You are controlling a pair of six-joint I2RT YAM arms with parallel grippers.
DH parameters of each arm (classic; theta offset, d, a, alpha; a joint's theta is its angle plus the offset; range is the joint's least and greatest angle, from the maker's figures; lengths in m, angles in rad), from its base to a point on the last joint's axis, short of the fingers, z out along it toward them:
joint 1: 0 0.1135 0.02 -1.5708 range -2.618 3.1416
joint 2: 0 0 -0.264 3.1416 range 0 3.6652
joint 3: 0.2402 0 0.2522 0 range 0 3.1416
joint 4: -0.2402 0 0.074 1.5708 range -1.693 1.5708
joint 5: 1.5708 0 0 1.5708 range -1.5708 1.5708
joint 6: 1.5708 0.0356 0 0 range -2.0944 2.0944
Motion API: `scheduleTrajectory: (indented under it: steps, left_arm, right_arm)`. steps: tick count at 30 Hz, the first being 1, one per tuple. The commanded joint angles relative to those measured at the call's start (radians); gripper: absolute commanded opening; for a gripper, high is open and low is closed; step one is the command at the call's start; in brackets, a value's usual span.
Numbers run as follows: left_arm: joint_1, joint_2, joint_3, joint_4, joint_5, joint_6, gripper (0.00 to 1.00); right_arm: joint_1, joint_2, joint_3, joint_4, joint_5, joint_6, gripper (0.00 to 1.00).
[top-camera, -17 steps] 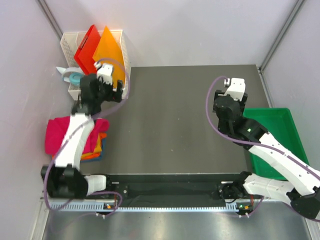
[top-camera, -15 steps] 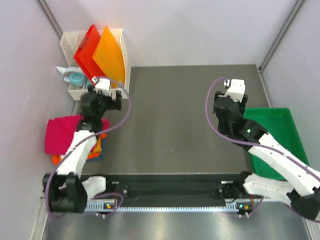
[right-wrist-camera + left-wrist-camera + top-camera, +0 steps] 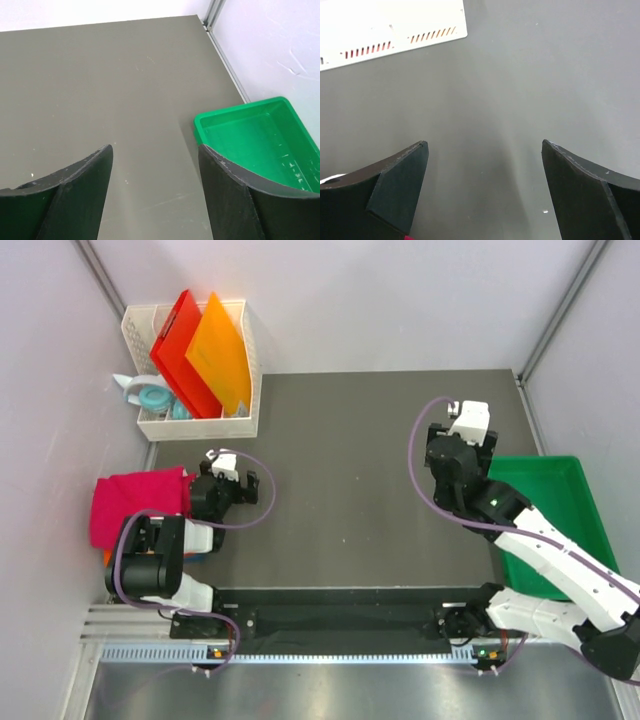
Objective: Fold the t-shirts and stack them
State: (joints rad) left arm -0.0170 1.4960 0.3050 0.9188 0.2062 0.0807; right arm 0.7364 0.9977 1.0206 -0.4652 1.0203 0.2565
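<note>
Left tool (image 3: 484, 145): fingers spread wide with nothing between them, only bare table below the gap.
Left arm: folded back close to its own base, the tool low over the near left part of the table.
Right tool (image 3: 155, 150): fingers apart and gripping nothing, held over bare table.
Crimson-pink t-shirt (image 3: 128, 503): folded bundle lying at the table's left edge, behind the left tool and to its left. It is not held. A sliver of pink shows at the bottom edge of the left wrist view, under the left finger.
Orange t-shirt (image 3: 105, 558): only an edge shows beneath the near corner of the pink one, with the pink on top. What else is in the stack cannot be told, since the left arm covers it.
Table (image 3: 350, 480): dark grey, matte, bare in front of both tools.
White basket (image 3: 247, 350): slotted plastic, ahead of the left tool and to its left, at the table's far left corner.
Red board (image 3: 172, 348): rigid, standing tilted in the basket.
Orange board (image 3: 220, 355): rigid, leaning just beside the red one in the same basket.
Green tray (image 3: 560, 502): shallow plastic, to the right of the right tool, at the table's right edge. In the right wrist view the part of its inside that shows holds nothing.
</note>
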Motion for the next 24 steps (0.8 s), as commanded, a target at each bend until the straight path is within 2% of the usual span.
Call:
scheduleTrajectory:
  steps: [1,6,10,15,17,19,24]
  left_arm:
    - [-0.001,-0.02,-0.017,0.141,0.032,-0.002,0.99]
    - [-0.001,-0.02,0.038,0.039,0.055,0.005,0.99]
    - [-0.001,-0.016,0.051,0.023,0.065,0.014,0.99]
    - [-0.014,-0.131,0.109,-0.121,0.157,0.05,0.99]
    - [-0.015,-0.137,0.204,-0.342,0.185,0.048,0.99]
    - [-0.029,-0.119,0.33,-0.49,0.214,0.045,0.99]
    - [-0.116,-0.108,0.475,-0.668,0.17,0.057,0.99]
  right_arm:
    - [-0.009,0.03,0.03,0.057,0.009,-0.01,0.7]
    - [-0.009,0.064,0.044,0.046,0.001,0.029,0.7]
    - [-0.009,0.065,0.03,0.053,0.0,0.044,0.7]
    - [-0.009,0.071,0.019,0.053,0.0,0.05,0.7]
    - [-0.009,0.084,0.022,0.063,0.001,0.041,0.7]
    - [-0.011,0.105,0.029,0.076,0.0,0.033,0.7]
    - [-0.009,0.16,0.05,0.082,-0.019,0.052,0.71]
